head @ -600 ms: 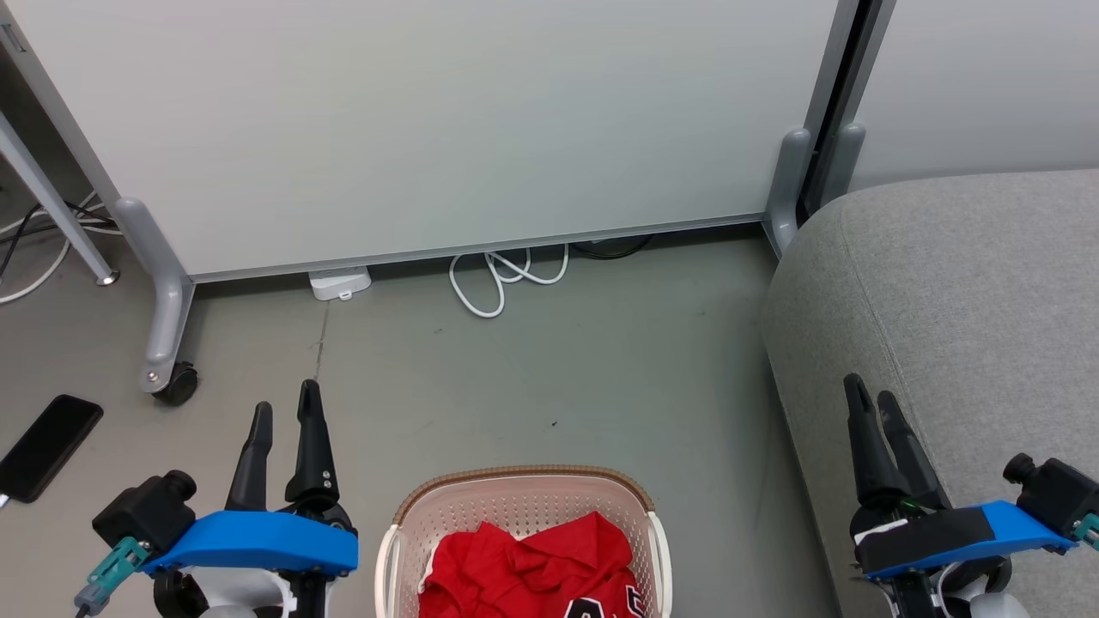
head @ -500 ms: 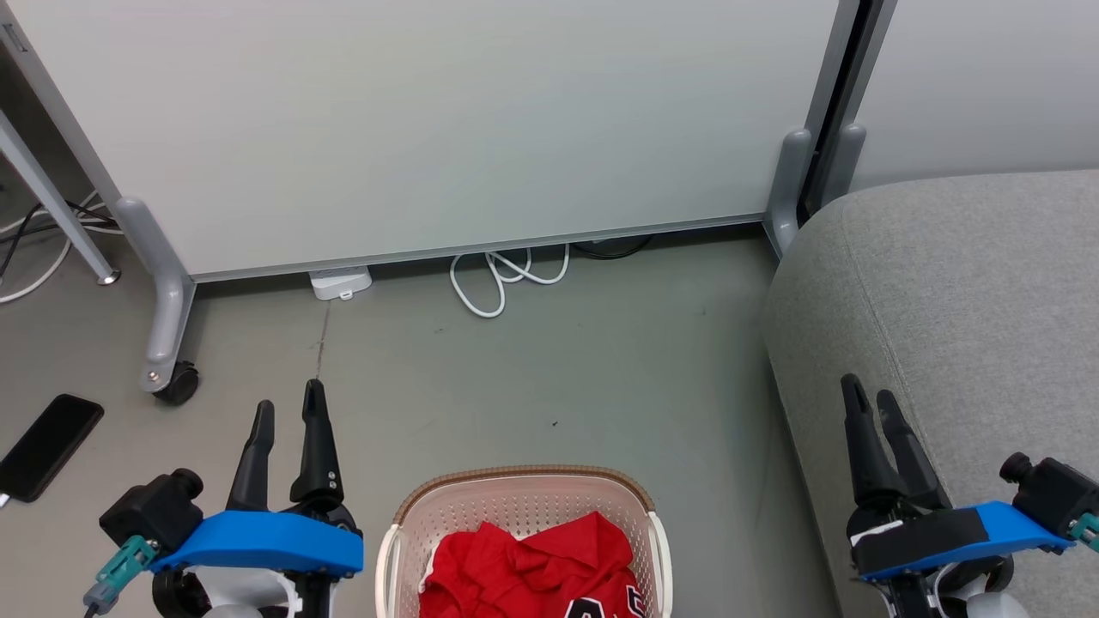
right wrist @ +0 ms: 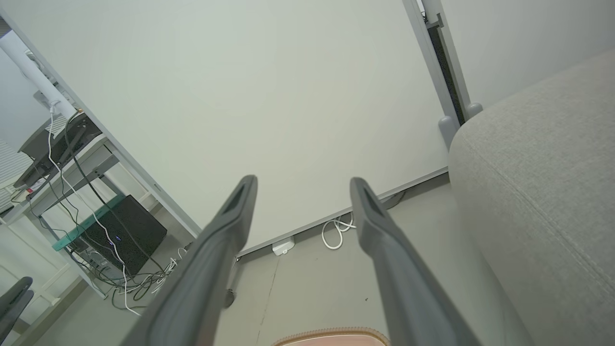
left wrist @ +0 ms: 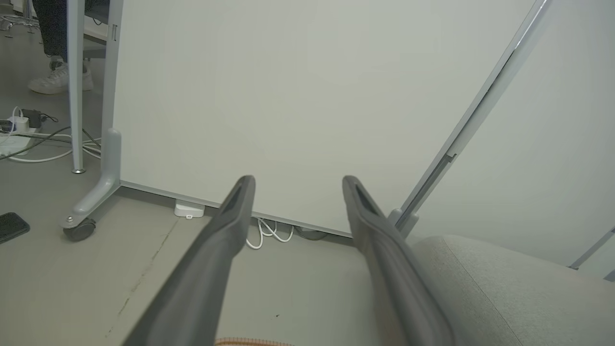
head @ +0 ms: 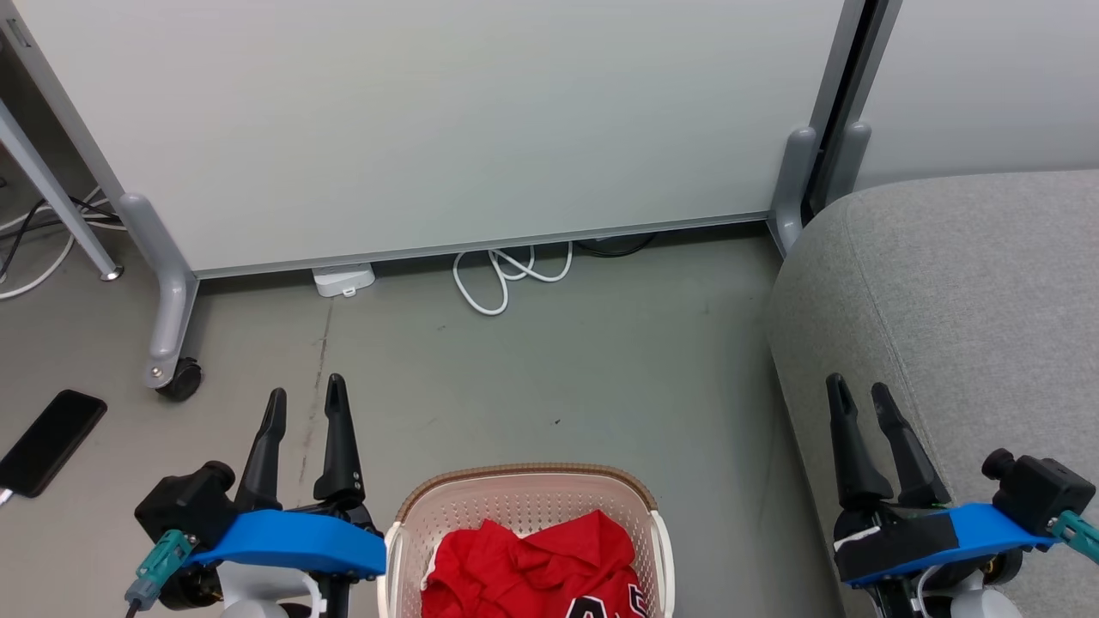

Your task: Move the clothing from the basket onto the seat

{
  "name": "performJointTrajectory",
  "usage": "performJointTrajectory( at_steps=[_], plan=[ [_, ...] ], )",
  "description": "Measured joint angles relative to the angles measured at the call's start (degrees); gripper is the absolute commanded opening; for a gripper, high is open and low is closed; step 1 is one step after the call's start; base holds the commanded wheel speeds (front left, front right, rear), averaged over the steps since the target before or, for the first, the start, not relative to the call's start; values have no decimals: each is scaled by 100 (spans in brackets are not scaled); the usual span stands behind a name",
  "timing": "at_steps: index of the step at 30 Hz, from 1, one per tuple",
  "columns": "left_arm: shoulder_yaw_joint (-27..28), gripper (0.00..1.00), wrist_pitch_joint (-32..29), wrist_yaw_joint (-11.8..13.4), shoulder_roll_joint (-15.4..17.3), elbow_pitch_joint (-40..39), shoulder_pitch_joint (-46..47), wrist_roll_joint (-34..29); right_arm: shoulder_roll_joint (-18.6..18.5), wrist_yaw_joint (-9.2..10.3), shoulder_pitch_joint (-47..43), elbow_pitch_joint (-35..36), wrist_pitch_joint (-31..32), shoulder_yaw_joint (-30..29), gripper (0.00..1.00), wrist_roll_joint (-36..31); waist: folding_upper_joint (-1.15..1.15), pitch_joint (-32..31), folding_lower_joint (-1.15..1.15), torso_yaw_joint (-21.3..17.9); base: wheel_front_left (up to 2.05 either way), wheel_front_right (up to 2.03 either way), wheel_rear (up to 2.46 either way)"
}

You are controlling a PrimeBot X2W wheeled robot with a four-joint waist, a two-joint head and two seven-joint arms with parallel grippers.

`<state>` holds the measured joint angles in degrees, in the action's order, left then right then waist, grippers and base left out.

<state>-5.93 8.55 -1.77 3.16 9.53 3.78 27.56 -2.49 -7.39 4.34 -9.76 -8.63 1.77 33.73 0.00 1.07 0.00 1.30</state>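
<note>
Clothing (head: pixel 532 562) lies bunched in the basket (head: pixel 524 475) at 6 o'clock; seat (head: pixel 962 300) at 3. Left gripper (head: pixel 306 386) and right gripper (head: pixel 857 384) hover empty, jaws wide. Best dip one mid-heap, clear of the basket, pinching a thick fold.

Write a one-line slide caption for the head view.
Open left gripper and open right gripper hover either side of the basket holding red clothing, with the grey seat at right.

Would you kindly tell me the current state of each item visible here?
left end effector, open and empty
right end effector, open and empty
basket, upright on the floor
clothing, crumpled inside the basket
seat, no clothing on it yet
phone, lying flat, screen dark
</note>
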Motion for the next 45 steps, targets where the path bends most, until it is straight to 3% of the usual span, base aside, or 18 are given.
performJointTrajectory(
  at_steps=[45],
  plan=[
    [-382, 100, 560, 131, 12, -48, 53, -2224, -19, -2, 77, -46, -544, 198, 100, -2234, 0, 43, 0, 102, 0, 0, 0]
  ],
)
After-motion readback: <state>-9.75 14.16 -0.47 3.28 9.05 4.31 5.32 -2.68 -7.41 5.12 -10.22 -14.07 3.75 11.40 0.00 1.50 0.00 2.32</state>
